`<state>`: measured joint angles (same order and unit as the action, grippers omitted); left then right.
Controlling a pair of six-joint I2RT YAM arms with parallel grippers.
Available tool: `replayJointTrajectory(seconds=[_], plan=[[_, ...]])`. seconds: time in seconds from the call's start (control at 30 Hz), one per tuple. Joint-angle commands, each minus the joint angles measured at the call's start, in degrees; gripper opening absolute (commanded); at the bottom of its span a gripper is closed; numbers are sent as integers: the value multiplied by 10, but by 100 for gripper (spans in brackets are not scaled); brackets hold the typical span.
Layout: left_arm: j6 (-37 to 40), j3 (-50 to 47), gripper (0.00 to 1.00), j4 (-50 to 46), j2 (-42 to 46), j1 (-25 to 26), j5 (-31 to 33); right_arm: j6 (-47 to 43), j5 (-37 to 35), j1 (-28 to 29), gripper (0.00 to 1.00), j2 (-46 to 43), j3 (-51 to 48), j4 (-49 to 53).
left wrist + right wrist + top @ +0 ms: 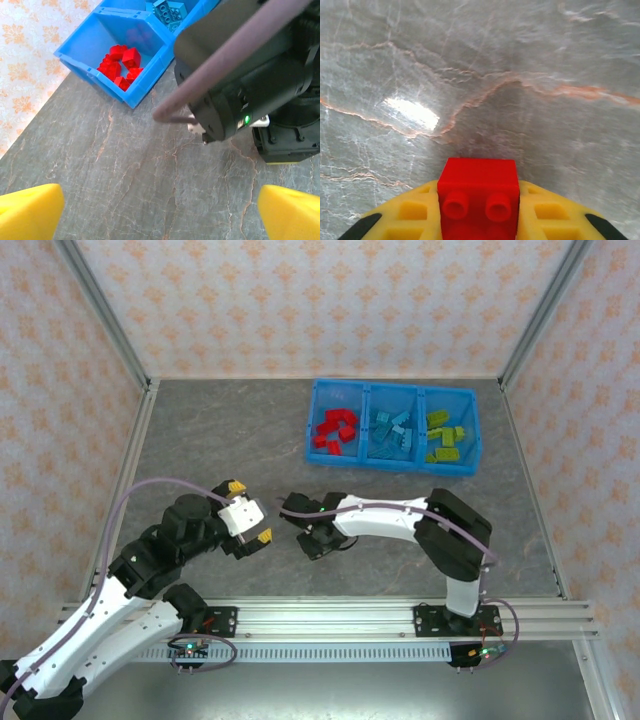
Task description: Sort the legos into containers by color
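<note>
Where we find the right gripper: low over the table's near middle, clamped tight on one red brick, its studs toward the wrist camera.
Left gripper: jaws spread wide, nothing between them, just left of the right one.
Blue tray: toward the table's far right corner.
Sorted so far: red legos in the left compartment, light blue legos in the middle, lime green legos in the right.

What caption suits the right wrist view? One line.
Right end effector grips a red brick over the grey marbled table.
</note>
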<state>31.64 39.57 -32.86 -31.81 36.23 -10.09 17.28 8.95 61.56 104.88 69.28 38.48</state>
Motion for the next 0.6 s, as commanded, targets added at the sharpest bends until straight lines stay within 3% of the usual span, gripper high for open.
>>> replayJointTrajectory(seconds=[0.0,0.1,0.23,0.4,0.57], plan=[[12,-11,100,18,14,-4,-2,31,-53,-31,22,-87,-13,-29],[11,-11,100,19,15,-5,0,27,-93,-81,21,-127,-10,-72],[3,-12,100,25,16,-5,1,18,-123,-163,21,-111,46,-118],[-24,-15,100,44,-4,-5,62,0,-141,-241,21,-14,185,-143],[-75,-10,100,76,-28,-5,120,-42,-196,-266,21,113,337,-111]])
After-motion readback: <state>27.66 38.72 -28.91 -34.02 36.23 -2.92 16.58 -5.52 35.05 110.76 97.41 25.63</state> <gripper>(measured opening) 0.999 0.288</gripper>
